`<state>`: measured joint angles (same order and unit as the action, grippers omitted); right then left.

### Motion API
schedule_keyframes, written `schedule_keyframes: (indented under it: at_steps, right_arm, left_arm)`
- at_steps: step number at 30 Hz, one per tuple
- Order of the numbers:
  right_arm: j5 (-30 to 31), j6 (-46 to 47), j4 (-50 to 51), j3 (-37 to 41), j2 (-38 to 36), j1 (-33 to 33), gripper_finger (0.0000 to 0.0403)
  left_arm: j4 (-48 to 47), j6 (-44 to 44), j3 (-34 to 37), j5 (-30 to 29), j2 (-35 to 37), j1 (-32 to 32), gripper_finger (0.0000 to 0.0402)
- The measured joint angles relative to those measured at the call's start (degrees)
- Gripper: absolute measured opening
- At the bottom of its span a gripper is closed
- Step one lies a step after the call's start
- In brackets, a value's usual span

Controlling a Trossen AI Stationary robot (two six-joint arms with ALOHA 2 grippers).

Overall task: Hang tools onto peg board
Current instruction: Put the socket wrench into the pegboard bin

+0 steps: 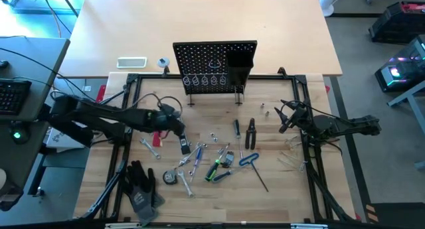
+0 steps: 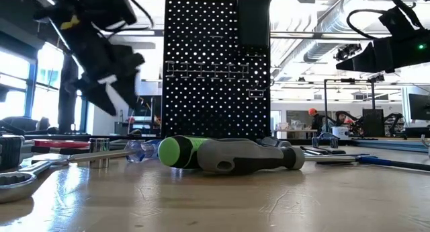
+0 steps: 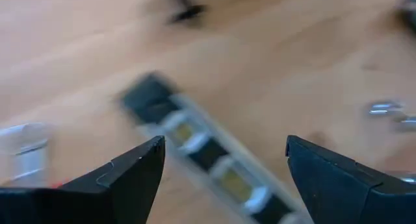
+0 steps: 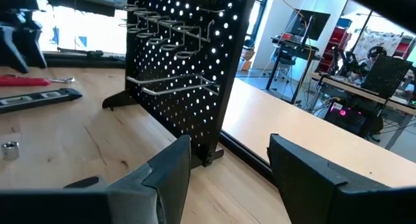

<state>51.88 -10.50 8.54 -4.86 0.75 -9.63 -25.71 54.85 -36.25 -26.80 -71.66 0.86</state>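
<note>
Wood tabletop (image 1: 279, 189) strewn with tools (image 1: 219, 164); both hands spread, empty; workshop behind.

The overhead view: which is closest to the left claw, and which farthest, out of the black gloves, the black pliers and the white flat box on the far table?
From the left gripper, which is open:
1. Black gloves, at the table's near edge.
2. Black pliers, toward the right arm. Nearly as close as the gloves.
3. White flat box, beyond the peg board's left.

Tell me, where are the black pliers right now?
In the high view, the black pliers lie on the table right of centre, before the peg board.
</note>
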Motion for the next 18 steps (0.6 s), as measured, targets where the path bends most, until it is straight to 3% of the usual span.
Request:
schedule_keyframes:
  at_steps: [4,7,13,18]
  right_arm:
    - [0.0,0.0,0.1,0.0,0.0,0.0,0.0200]
    - [0.0,0.0,0.3,0.0,0.0,0.0,0.0200]
    - [0.0,0.0,0.4,0.0,0.0,0.0,0.0200]
    - [0.0,0.0,0.7,0.0,0.0,0.0,0.0200]
  left_arm:
    - [14.7,-7.9,-0.8,4.3,-6.3,1.1,0.0310]
    - [20.8,-14.9,-3.4,7.2,-10.9,1.8,0.0310]
    - [22.8,-28.9,-10.1,8.2,-20.6,2.4,0.0310]
    - [23.2,-35.7,-13.7,7.7,-28.3,2.7,0.0310]
